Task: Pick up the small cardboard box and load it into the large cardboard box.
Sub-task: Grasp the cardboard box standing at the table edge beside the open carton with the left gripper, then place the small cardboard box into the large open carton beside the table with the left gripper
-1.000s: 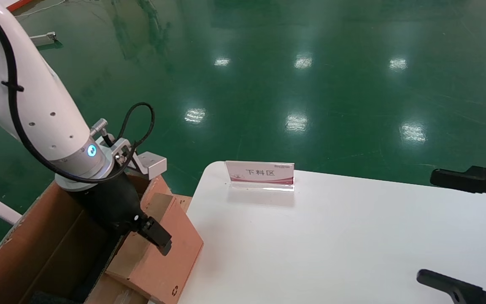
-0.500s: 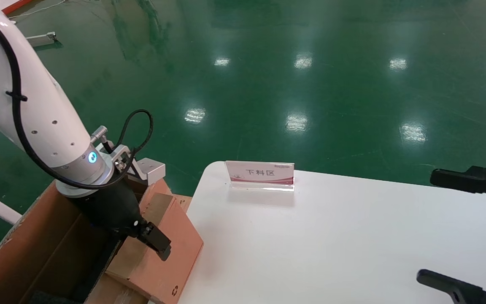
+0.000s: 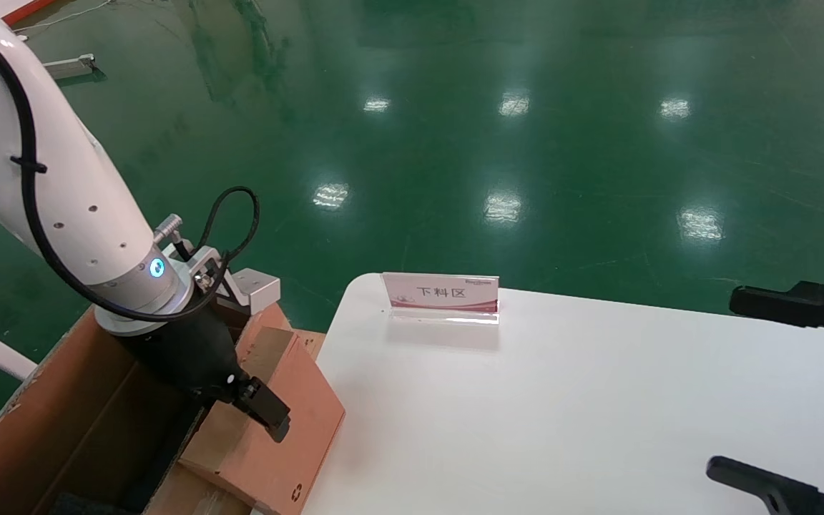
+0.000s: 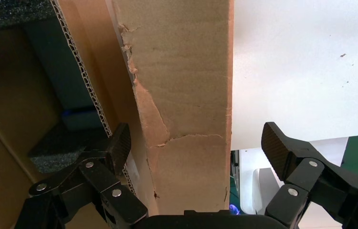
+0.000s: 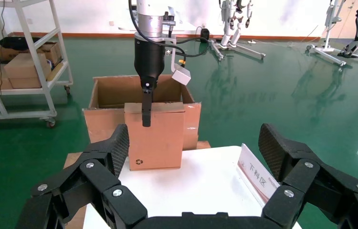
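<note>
Cardboard small cardboard box (image 3: 269, 436) is standing upright on the counter's edge beside the large cardboard box (image 3: 61, 422); left end effector (image 4: 196, 157), fingers spread, is straddling it—it may tip outward.

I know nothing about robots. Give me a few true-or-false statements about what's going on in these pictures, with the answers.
1. The left gripper is open around the small cardboard box. True.
2. The small box lies flat inside the large cardboard box. False: it stands upright at the edge of the white table.
3. The right gripper holds the sign. False: it is open, holding nothing.
4. The sign stands on the table. True.
</note>
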Robot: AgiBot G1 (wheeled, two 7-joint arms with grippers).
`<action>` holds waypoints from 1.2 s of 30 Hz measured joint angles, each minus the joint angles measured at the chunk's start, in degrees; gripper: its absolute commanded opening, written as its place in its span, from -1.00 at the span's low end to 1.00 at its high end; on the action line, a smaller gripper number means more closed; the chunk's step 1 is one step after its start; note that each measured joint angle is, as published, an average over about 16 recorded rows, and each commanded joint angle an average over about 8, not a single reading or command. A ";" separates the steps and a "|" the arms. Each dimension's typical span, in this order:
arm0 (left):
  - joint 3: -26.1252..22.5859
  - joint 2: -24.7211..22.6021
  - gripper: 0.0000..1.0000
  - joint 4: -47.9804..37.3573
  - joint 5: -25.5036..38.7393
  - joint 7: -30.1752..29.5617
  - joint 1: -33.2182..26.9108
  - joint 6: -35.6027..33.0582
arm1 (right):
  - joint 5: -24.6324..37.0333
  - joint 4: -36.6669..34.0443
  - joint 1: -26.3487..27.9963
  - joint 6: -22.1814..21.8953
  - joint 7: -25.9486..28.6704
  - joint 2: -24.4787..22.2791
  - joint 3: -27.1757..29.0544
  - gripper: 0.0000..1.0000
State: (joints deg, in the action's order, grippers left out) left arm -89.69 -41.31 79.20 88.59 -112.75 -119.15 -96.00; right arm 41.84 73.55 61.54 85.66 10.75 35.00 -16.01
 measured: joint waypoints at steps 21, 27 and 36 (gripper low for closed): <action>0.04 0.01 -1.00 0.00 0.01 0.02 0.00 0.01 | 0.00 0.00 0.00 0.00 0.00 0.00 0.00 1.00; 0.06 0.01 -1.00 0.00 0.02 0.02 0.00 0.01 | 0.00 0.00 0.00 -0.01 0.00 0.00 0.00 1.00; 0.19 0.03 -1.00 0.01 0.01 0.08 -0.08 0.03 | 0.00 0.00 0.00 -0.01 0.00 0.00 0.00 1.00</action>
State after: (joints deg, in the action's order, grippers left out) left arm -89.50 -41.28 79.21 88.60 -112.68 -119.23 -95.97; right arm 41.84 73.55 61.54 85.66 10.75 35.00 -16.01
